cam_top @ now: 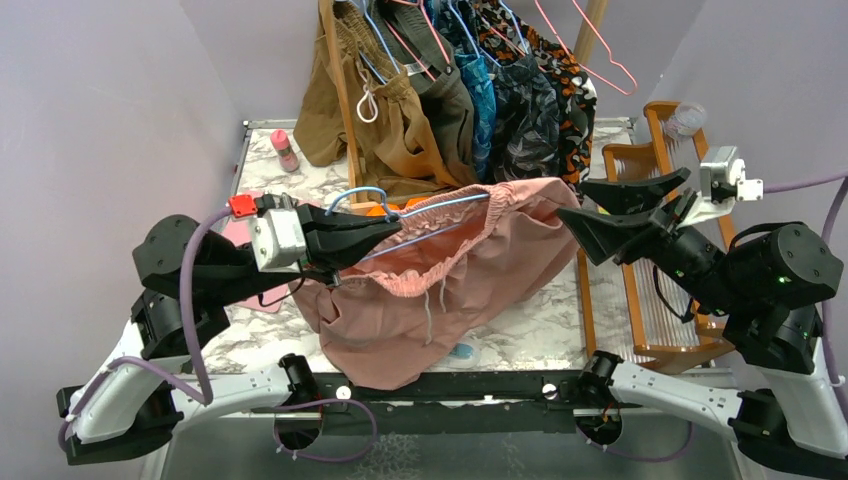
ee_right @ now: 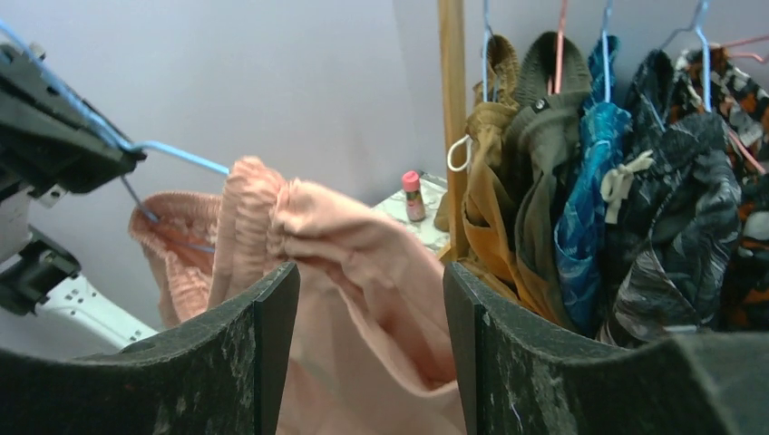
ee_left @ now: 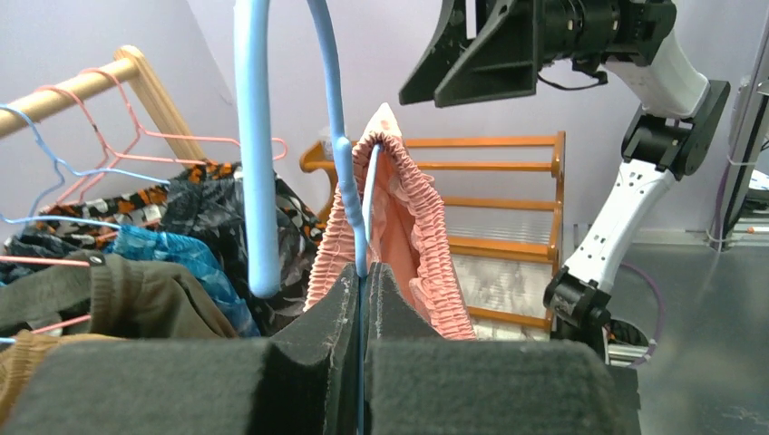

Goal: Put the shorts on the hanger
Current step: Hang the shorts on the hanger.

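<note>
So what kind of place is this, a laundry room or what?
Probably a robot lab cell set up for laundry practice: two arms fixed to a marble-patterned table, a rail of hung clothes behind, plain lilac walls around.

from my screen the table (cam_top: pixel 530 330) has a white marble-patterned top with grey veins, and a dark rail runs along its near edge. at the far left corner a small bottle (cam_top: pixel 285 150) with a pink cap stands upright. a wooden rack (cam_top: pixel 625 160), orange-brown, takes up the right side from back to front. a pink flat thing (cam_top: pixel 268 300) lies at the left, partly hidden. the lower folds of the shorts (cam_top: pixel 420 320) sag onto the middle and reach the near edge. just beside their hem i see a small blue thing (cam_top: pixel 462 351) i can't identify.
</note>
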Controlling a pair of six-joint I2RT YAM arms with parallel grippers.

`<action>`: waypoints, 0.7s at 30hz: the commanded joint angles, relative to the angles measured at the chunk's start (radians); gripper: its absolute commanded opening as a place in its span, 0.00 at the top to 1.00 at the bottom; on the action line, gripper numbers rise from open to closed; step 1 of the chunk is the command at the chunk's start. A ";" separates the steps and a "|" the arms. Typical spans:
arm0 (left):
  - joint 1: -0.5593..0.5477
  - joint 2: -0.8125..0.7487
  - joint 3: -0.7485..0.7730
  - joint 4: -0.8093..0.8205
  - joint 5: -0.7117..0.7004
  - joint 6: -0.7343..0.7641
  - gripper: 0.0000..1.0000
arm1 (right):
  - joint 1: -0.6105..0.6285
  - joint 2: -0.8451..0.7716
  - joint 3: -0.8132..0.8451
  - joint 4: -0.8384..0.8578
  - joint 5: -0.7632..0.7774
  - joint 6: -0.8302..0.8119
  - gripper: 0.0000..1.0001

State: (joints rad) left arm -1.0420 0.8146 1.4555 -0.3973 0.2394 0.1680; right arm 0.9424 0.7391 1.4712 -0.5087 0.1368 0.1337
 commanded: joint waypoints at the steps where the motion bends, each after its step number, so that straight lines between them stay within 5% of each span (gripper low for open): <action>1: -0.001 0.015 0.037 -0.023 0.016 0.065 1.00 | 0.001 -0.003 -0.016 0.006 -0.154 -0.080 0.37; 15: -0.001 0.134 -0.029 -0.089 0.087 0.054 1.00 | 0.001 -0.025 -0.124 0.034 -0.231 -0.065 0.37; 21: -0.001 0.167 -0.056 -0.086 0.213 0.026 1.00 | 0.001 0.015 -0.129 0.036 -0.433 -0.112 0.38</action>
State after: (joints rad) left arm -1.0420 0.9794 1.3914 -0.5236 0.3290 0.2089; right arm 0.9424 0.7280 1.3300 -0.4919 -0.1272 0.0647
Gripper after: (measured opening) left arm 0.018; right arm 0.625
